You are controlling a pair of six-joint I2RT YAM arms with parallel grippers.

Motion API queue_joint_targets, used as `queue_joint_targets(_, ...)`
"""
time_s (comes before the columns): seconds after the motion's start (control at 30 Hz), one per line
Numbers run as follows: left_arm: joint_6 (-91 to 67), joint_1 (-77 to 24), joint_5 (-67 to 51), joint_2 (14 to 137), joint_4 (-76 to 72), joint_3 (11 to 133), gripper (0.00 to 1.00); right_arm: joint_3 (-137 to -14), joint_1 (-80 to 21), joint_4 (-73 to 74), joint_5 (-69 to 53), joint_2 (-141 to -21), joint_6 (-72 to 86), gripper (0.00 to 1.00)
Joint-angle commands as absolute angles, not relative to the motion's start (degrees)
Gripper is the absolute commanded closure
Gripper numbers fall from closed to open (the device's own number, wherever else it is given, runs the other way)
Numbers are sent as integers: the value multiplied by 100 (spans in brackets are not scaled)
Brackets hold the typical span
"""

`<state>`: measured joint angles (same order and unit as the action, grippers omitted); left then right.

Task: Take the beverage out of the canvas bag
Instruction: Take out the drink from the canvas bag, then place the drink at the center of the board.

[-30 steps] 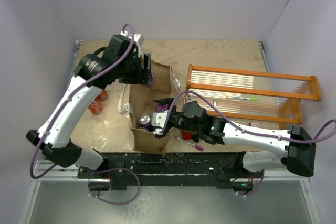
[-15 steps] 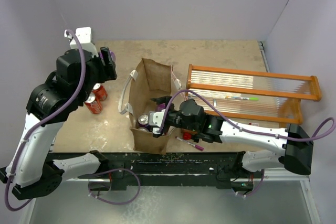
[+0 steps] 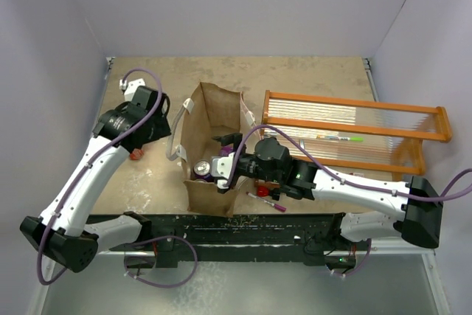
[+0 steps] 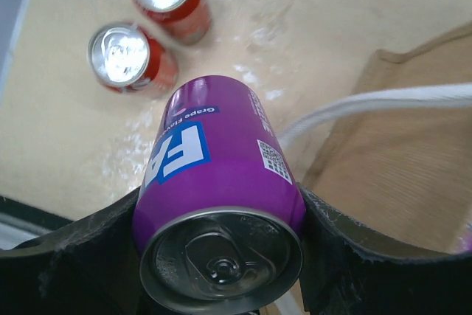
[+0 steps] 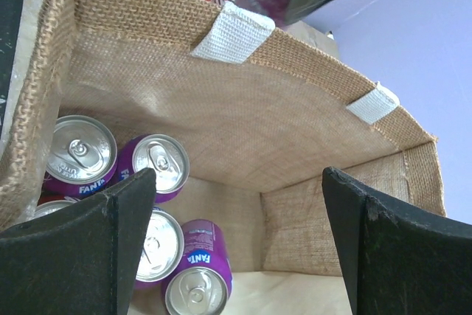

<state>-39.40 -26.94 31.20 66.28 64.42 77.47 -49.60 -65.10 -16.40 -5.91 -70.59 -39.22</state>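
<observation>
One purple aluminium soda can (image 4: 221, 145) sits clamped in the left end effector (image 4: 220, 208); the right end effector (image 5: 240, 234) gapes wide over the open tan woven canvas bag (image 5: 221, 119).

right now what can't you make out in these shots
Top view: left gripper and its purple can, hidden under the arm.
Right wrist: number of cans in the bag, cut off by the right gripper and frame edge.
Left wrist: red cans' brand, seen from above.

The canvas bag (image 5: 184, 108) is coarse, matt woven cloth with smoother white webbing handles (image 4: 383, 99). The purple can (image 4: 221, 160) beside the bag is glossy painted metal.
</observation>
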Motion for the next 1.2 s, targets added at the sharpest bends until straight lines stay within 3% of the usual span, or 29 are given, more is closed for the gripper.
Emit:
queue_joint_targets(0.0, -4462, -2216, 2317, 6312, 5944, 7346, 100, -5167, -6480, -1865, -875, -6927, -3858, 5)
queue_joint_targets(0.43, -4242, -1639, 1567, 6696, 5465, 6168, 100, -5168, -6446, -1774, -908, -6920, -4104, 5)
queue_joint_targets(0.93, -5441, 548, 1444, 5825, 5328, 4857, 100, -5157, -6425, -1717, -931, -6913, -4172, 4)
queue_joint_targets(1.17, -5858, 1425, 1828, 5472, 5329, 4788, 100, -5064, -6318, -1851, -982, -6766, -4044, 4)
